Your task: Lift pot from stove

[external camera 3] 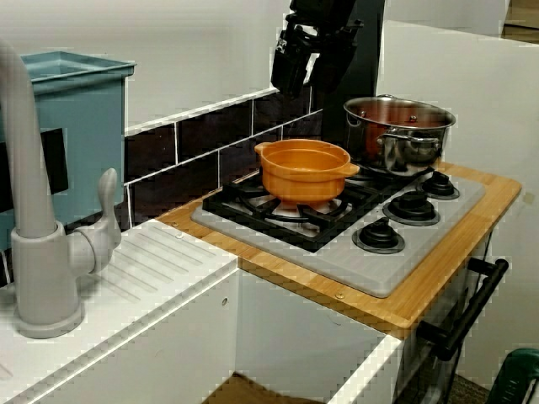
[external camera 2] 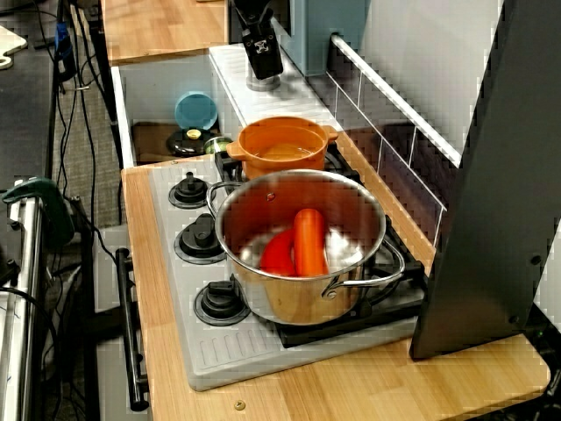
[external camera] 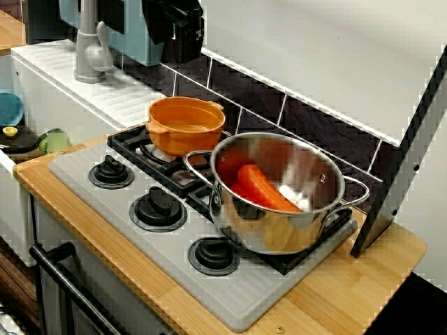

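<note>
The small orange pot [external camera: 185,125] [external camera 2: 282,149] [external camera 3: 303,168] sits upright on the back-left burner grate of the stove [external camera: 230,300] [external camera 2: 210,351] [external camera 3: 370,269]. It looks empty, and its two small side handles are free. My black gripper [external camera: 180,42] [external camera 2: 263,57] [external camera 3: 307,76] hangs well above the pot and slightly behind it, near the tiled wall. It touches nothing. Its fingers appear spread, with nothing between them.
A large steel pot [external camera: 279,192] [external camera 2: 298,246] holding a carrot and a red item stands on the burner next to the orange pot, nearly touching it. A grey faucet [external camera: 87,49] [external camera 3: 34,252], a sink with small items [external camera: 14,132] and a teal box [external camera 3: 76,126] lie beyond. A dark panel [external camera 2: 491,175] rises beside the stove.
</note>
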`<state>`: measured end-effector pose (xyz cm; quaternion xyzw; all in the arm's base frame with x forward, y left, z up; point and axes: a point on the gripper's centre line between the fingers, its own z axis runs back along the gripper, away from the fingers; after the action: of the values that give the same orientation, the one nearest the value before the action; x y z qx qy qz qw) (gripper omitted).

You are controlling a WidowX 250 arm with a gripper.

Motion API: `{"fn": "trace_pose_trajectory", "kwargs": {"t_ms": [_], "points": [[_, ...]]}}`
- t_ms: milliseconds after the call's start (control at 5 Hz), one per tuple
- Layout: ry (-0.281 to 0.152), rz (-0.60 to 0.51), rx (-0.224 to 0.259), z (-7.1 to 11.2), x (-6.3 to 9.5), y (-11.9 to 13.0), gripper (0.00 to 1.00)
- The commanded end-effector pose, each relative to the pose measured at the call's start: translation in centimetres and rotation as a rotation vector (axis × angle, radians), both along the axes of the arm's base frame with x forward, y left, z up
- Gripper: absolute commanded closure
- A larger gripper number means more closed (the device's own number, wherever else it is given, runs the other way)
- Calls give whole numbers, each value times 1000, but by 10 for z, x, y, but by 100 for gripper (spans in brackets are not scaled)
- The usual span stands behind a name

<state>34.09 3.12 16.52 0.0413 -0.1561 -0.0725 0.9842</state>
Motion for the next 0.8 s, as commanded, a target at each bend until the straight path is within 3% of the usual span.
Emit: {"fn": "trace_pose_trajectory", "kwargs": {"t_ms": [0, 600], "points": [[-43, 69, -8, 8, 14, 10, 0], [-28, 80, 13, -3, 16, 13, 0]]}}
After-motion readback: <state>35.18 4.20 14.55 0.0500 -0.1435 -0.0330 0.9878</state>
